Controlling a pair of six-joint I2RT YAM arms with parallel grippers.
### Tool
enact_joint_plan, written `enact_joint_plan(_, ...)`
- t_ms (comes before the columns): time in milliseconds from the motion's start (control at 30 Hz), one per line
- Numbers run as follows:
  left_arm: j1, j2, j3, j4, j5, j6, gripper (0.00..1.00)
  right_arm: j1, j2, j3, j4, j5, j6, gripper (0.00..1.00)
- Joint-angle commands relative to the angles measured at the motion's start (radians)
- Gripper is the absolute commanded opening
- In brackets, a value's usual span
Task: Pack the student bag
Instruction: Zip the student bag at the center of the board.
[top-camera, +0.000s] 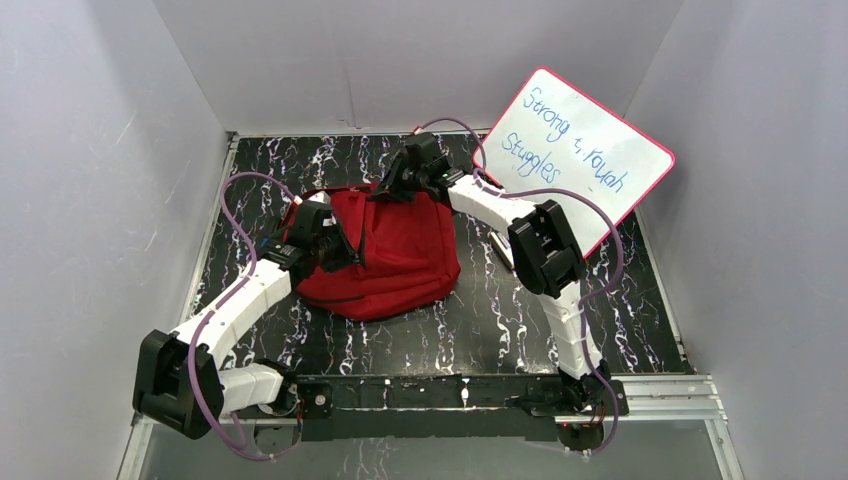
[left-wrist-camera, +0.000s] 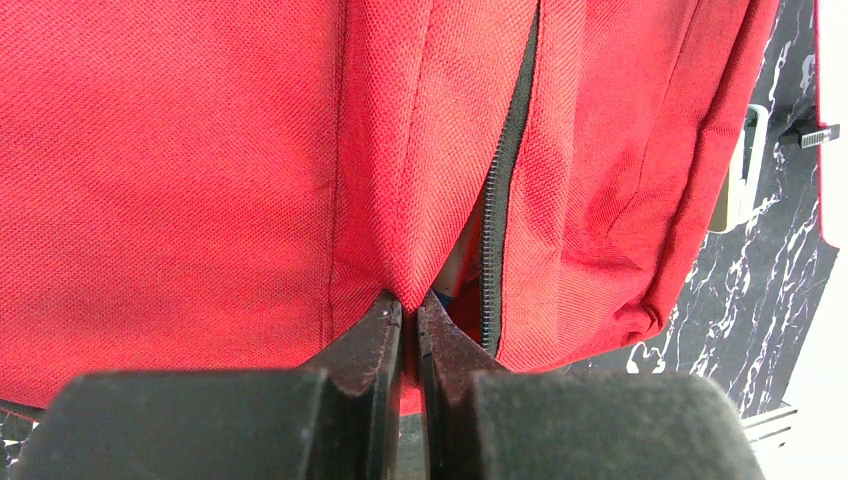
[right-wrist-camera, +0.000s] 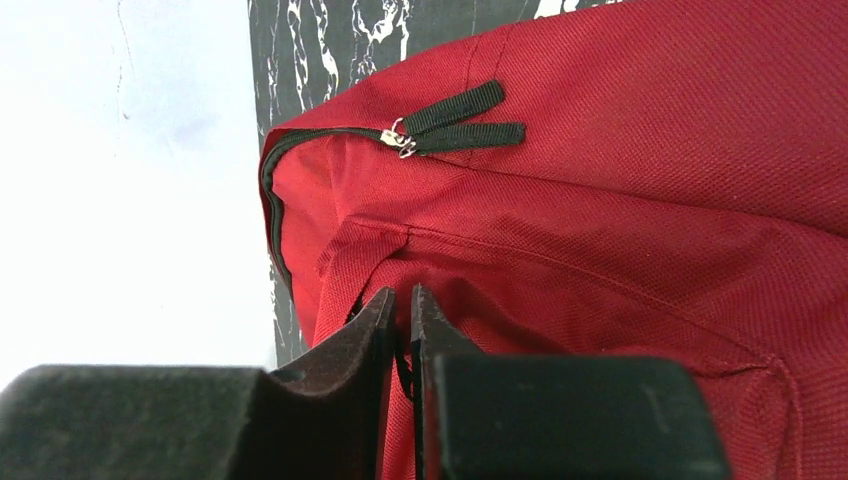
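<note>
The student bag (top-camera: 400, 255), a soft red backpack, lies in the middle of the black marbled table. My left gripper (top-camera: 340, 245) is at its left side. In the left wrist view this gripper (left-wrist-camera: 410, 305) is shut on a fold of the bag's red fabric (left-wrist-camera: 180, 150), right beside a partly open dark zipper (left-wrist-camera: 505, 170). Something blue and white shows through that gap. My right gripper (top-camera: 385, 190) is at the bag's far top edge. There it (right-wrist-camera: 402, 298) pinches a fold of the bag (right-wrist-camera: 650, 150), below two black zipper pulls (right-wrist-camera: 455, 120).
A pink-framed whiteboard (top-camera: 585, 150) with blue writing leans at the back right. A small pale object (left-wrist-camera: 738, 180) lies on the table just past the bag. White walls enclose the table on three sides.
</note>
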Motion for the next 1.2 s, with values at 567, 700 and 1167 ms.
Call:
enact_joint_plan(567, 0.004, -0.039, 0.122, -0.051, -0.071, -0.024, 0.41, -0.001, -0.103, -0.065, 0.112, -0.037, -0.086, 0.00)
enact_joint_plan(700, 0.027, -0.031, 0.168, -0.056, -0.083, -0.044, 0.58, -0.002, -0.129, -0.094, 0.145, -0.052, -0.094, 0.00)
enact_joint_plan(1167, 0.195, 0.241, 0.354, 0.011, 0.066, -0.046, 0.70, -0.002, -0.180, -0.137, 0.193, -0.117, -0.094, 0.00)
